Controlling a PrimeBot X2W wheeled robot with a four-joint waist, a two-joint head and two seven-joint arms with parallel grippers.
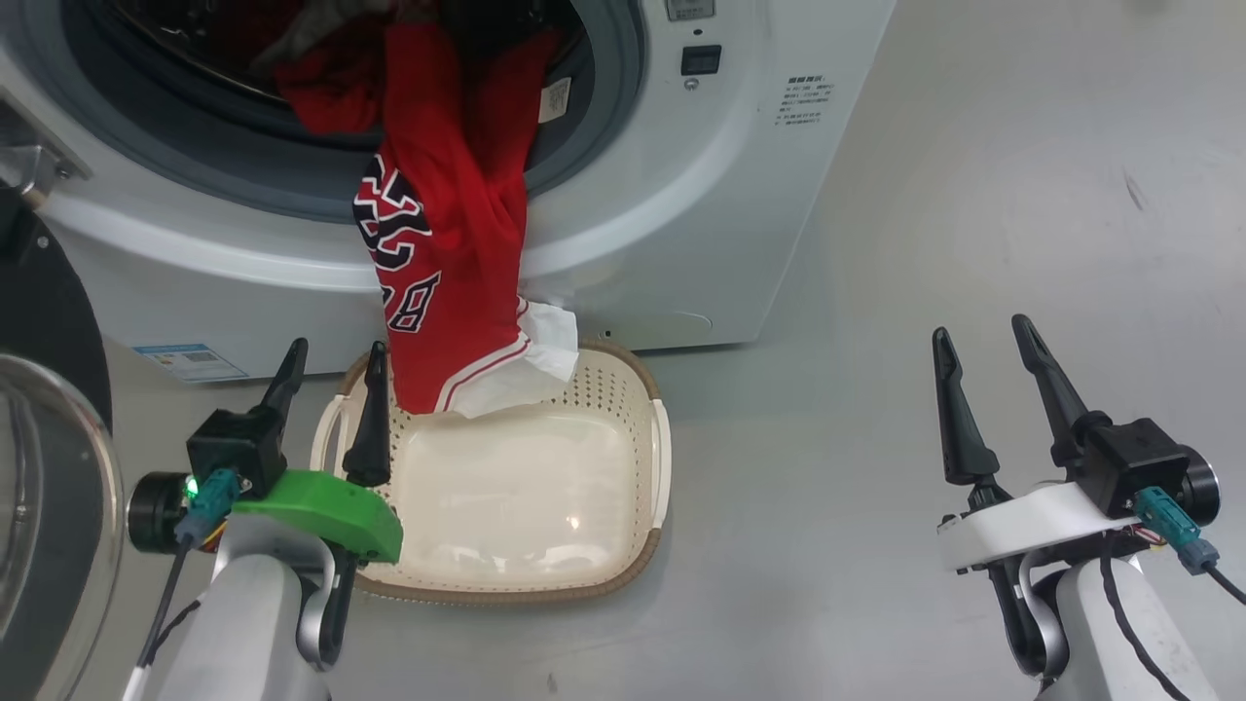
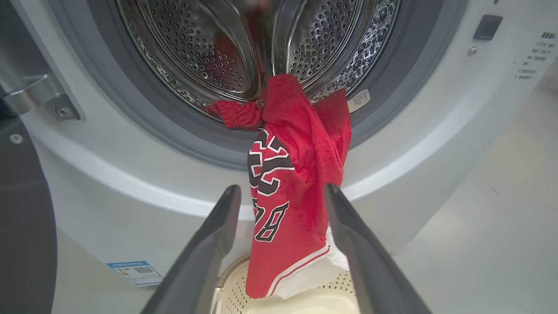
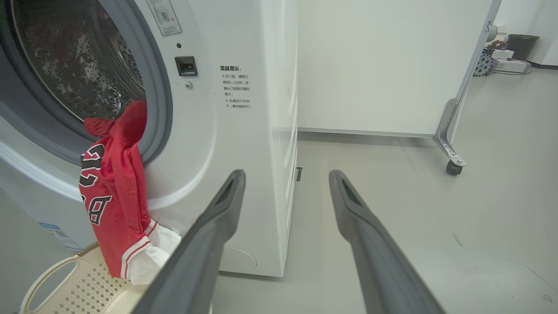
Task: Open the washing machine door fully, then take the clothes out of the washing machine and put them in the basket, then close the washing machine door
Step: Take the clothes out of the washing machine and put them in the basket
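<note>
Red clothes (image 1: 443, 253) spilling from washer (image 1: 681, 243) mouth just beyond left claw (image 1: 337, 346), numbered cloth draped over grey seal (image 1: 623, 88), white hem down inside basket (image 1: 623, 389). More red deeper in drum (image 2: 196, 48), too dark to sort out. Left claw spread wide, empty, one finger (image 1: 370, 428) crossing basket's rim in head view. Right claw (image 1: 980, 326) likewise wide and empty, well apart over floor (image 1: 973, 146). Door (image 1: 49, 321) swung open beside left claw, cut off at frame edge.
</note>
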